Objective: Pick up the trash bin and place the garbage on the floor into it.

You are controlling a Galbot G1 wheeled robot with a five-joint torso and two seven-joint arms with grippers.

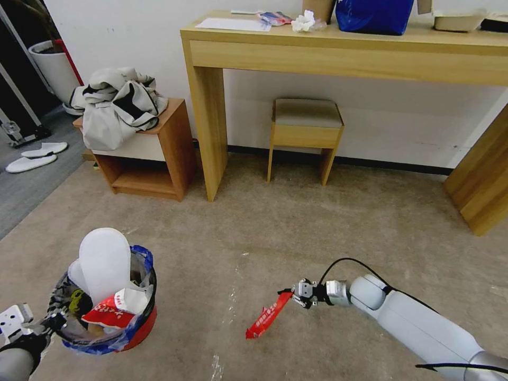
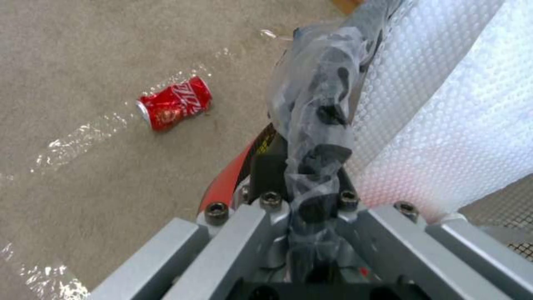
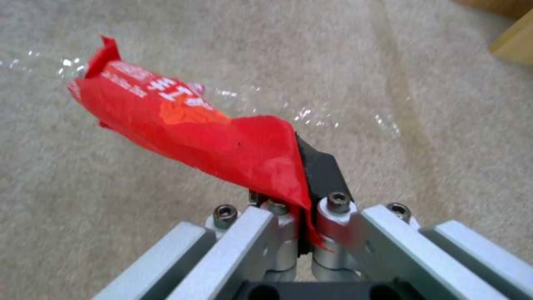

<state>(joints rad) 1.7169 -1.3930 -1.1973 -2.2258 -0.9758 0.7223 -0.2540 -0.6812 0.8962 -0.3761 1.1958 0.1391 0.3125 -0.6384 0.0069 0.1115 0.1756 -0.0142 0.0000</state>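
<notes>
Red wrapper pinched in right gripper; left gripper clamps trash bin rim.

Right gripper is gripping a red wrapper bearing white lettering. Left gripper is clamping the red trash bin, blue-edged, clear-lined. Near it, a red can with white script is lying on beige carpet.

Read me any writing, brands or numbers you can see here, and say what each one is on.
Red can on the carpet: white script logo, too blurred to read.
Red wrapper in the right gripper: white characters, unreadable.
Trash bin rim: dark lettering, unreadable.
</notes>
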